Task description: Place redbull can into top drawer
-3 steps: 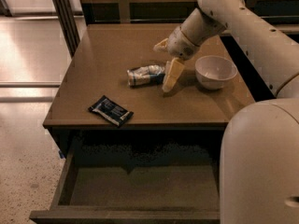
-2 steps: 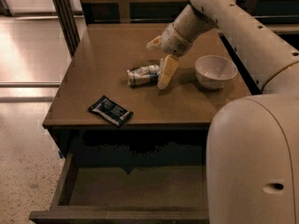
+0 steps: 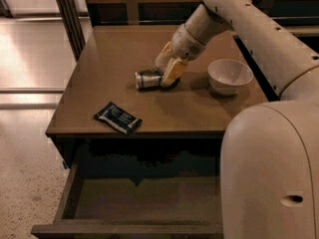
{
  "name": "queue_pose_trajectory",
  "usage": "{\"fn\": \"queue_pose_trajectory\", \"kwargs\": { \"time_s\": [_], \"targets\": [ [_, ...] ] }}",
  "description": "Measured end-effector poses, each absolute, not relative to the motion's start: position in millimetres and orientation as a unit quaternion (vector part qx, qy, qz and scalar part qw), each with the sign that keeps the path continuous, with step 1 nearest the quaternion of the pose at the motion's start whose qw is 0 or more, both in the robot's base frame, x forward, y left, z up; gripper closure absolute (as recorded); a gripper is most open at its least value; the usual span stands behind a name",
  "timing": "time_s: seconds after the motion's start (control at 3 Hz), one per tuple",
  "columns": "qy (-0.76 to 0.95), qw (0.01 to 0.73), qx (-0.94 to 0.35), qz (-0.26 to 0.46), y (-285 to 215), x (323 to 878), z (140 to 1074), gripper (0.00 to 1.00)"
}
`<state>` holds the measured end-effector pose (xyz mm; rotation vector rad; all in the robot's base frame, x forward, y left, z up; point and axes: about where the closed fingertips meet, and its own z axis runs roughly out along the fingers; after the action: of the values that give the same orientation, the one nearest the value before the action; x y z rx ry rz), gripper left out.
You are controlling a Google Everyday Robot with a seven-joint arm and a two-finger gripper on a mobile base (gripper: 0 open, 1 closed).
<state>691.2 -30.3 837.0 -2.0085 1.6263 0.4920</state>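
- Table point(image 3: 99, 68): brown wooden top, seen from the front at an angle; floor to its left.
- Snack packet point(image 3: 118, 117): flat, black w/ blue, lies near table's front-left edge, well apart from everything else.
- Top drawer point(image 3: 144, 200): pulled out below table's front edge, dark-brown, bare flat bottom; right part hidden behind robot's body.
- Redbull can point(image 3: 148, 78): on its side at mid-table, long axis approx. left-right, shiny end facing left. Not in the drawer.
- Gripper point(image 3: 164, 74): down at tabletop level at the can's right end, coming in from upper right. Fingers point(image 3: 173, 72) spread apart, one behind the can's end and one in front, so they straddle it; not clamped. Can't tell if pads touch the can.
- Bowl point(image 3: 230, 75): white, upright, right of gripper, near but apart.
- Robot body point(image 3: 271, 173): big cream shell fills lower right; arm point(image 3: 239, 14) arches over from top right.
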Motion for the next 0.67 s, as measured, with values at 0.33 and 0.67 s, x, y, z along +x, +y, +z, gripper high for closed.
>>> {"fn": "queue_pose_trajectory", "kwargs": {
  "time_s": [0.33, 0.67],
  "targets": [
    [0.598, 0.253, -0.739, 0.181, -30.2, 691.2, 837.0, 0.65],
    [0.598, 0.253, -0.739, 0.181, -30.2, 691.2, 837.0, 0.89]
  ]
}}
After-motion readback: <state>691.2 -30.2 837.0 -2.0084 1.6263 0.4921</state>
